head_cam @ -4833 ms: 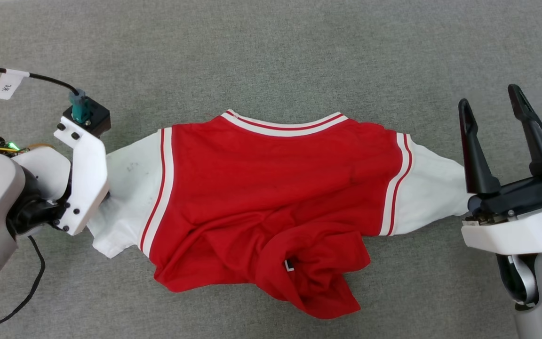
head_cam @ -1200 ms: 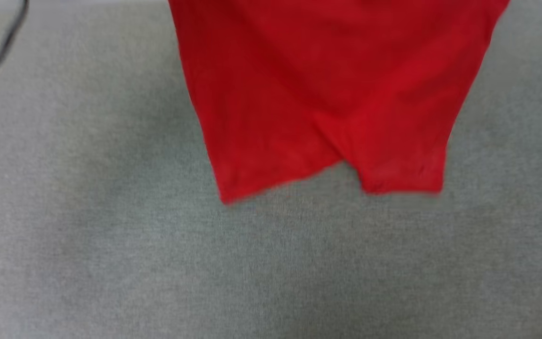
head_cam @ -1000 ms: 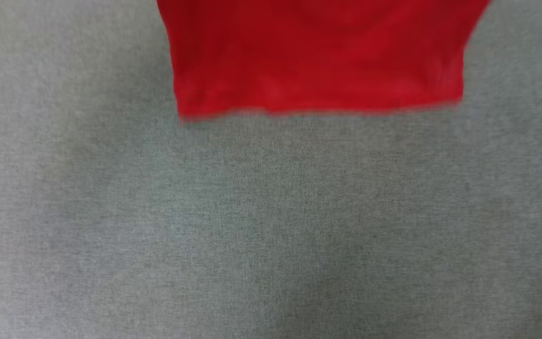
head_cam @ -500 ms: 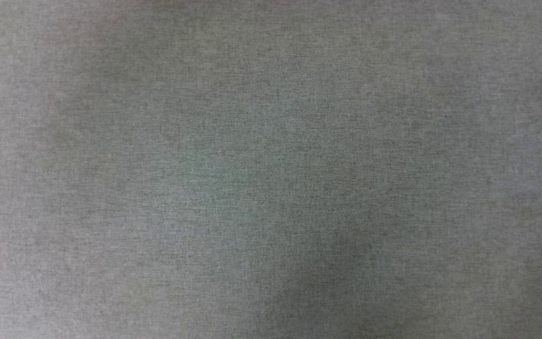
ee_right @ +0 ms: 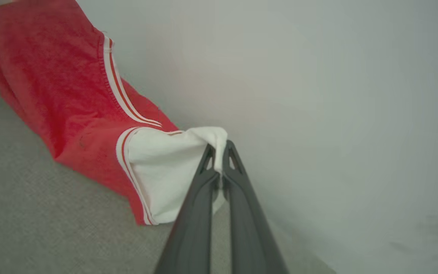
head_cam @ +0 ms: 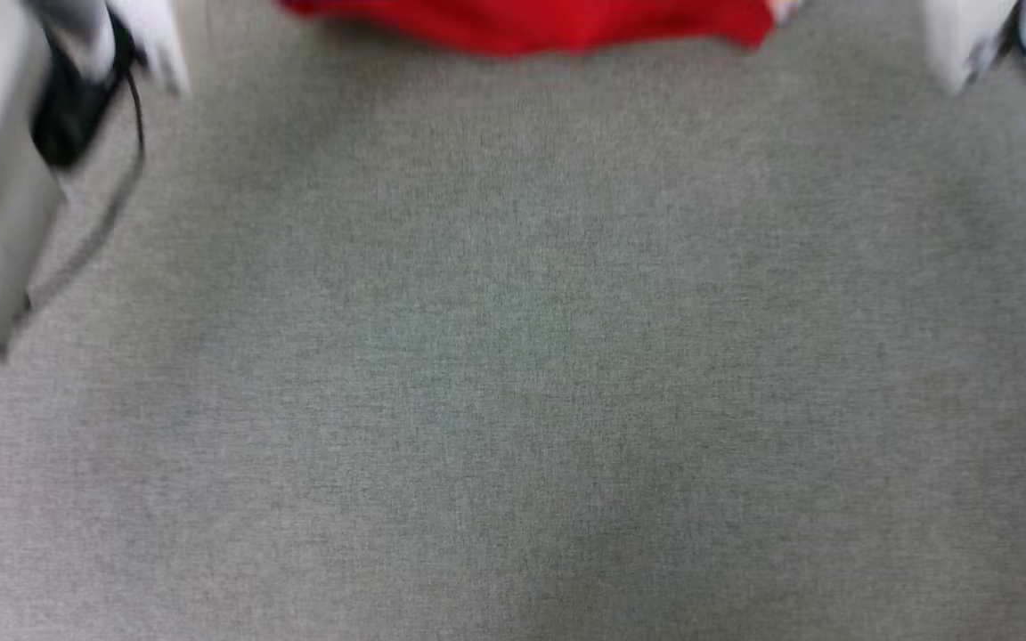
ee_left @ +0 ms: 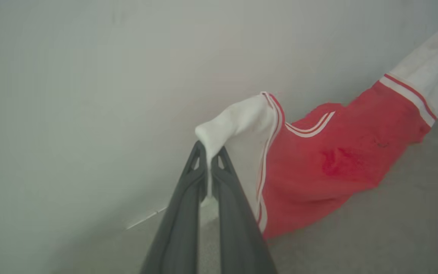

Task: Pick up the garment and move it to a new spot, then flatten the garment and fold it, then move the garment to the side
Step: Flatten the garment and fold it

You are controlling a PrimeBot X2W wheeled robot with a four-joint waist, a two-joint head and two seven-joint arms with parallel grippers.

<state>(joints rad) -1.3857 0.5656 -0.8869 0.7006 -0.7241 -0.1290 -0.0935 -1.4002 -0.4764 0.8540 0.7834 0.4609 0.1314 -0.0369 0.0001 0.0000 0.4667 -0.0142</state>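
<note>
The garment (head_cam: 531,22) is a red jersey with white sleeves and striped trim; in the head view its red hem shows as a blurred strip at the top edge. My left gripper (ee_left: 208,152) is shut on one white sleeve (ee_left: 242,118), the red body (ee_left: 340,163) trailing right onto the grey surface. My right gripper (ee_right: 219,150) is shut on the other white sleeve (ee_right: 165,160), with the red body (ee_right: 51,83) stretching off to the upper left. The cloth hangs stretched between both grippers, its lower part touching the grey surface.
A grey fabric surface (head_cam: 513,356) spreads below the garment. A pale wall (ee_left: 89,76) rises behind it. My left arm, blurred, with a black cable (head_cam: 112,205), is at the upper left of the head view; a pale blurred arm part (head_cam: 976,36) is at the upper right.
The head view has shifted: the red hem left the picture half a second ago and is back at the top edge, with both arms now showing at the upper corners. Both grippers, open earlier, are now shut on the sleeves.
</note>
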